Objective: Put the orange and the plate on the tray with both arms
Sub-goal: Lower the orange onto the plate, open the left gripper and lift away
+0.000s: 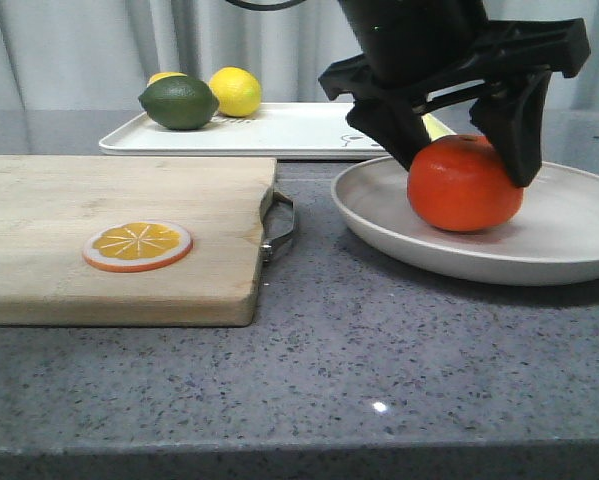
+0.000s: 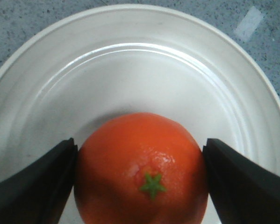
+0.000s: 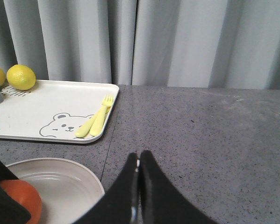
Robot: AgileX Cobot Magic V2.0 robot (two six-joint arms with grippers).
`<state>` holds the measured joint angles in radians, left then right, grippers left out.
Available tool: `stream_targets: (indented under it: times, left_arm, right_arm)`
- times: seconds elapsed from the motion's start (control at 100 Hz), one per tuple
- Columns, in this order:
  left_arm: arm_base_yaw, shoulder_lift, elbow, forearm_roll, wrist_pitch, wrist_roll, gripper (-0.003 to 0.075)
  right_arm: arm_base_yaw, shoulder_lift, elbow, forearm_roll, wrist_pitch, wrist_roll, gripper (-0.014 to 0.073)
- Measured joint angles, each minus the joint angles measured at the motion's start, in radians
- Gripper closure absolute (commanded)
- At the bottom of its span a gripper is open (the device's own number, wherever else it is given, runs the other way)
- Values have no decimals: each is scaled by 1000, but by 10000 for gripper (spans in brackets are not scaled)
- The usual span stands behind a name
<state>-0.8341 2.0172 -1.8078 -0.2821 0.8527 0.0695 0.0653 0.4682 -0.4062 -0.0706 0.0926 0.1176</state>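
The glossy red-orange orange [image 1: 464, 185] sits in the wide off-white plate [image 1: 579, 240] at the right of the table. My left gripper [image 1: 467, 165] comes down from above, its black fingers [image 2: 60, 172] pressed against both sides of the orange [image 2: 142, 168], green stem star facing up, over the plate [image 2: 140, 70]. Behind the plate lies the white tray [image 1: 289, 130] with its bear-face drawing [image 3: 65, 123]. My right gripper [image 3: 139, 158] is shut and empty above the grey table, just right of the plate [image 3: 69, 182]; it is out of the front view.
A wooden cutting board [image 1: 109, 230] with a metal handle holds an orange slice [image 1: 138, 246] on the left. On the tray lie a lime [image 1: 179, 103], two lemons [image 1: 235, 91] and yellow cutlery [image 3: 97, 121]. A grey curtain hangs behind.
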Motion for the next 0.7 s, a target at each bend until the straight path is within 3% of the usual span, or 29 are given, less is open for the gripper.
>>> stream_targets:
  times: [0.11, 0.52, 0.61, 0.7]
  left_arm:
    - [0, 0, 0, 0, -2, 0, 139]
    - [0, 0, -88, 0, 18, 0, 144]
    - [0, 0, -124, 0, 37, 0, 169]
    - [0, -2, -136, 0, 46, 0, 246]
  right_arm:
    - [0, 0, 0, 0, 1, 0, 653]
    - [0, 0, 0, 0, 2, 0, 653]
    - [0, 0, 0, 0, 2, 0, 653]
    - [0, 0, 0, 0, 2, 0, 653]
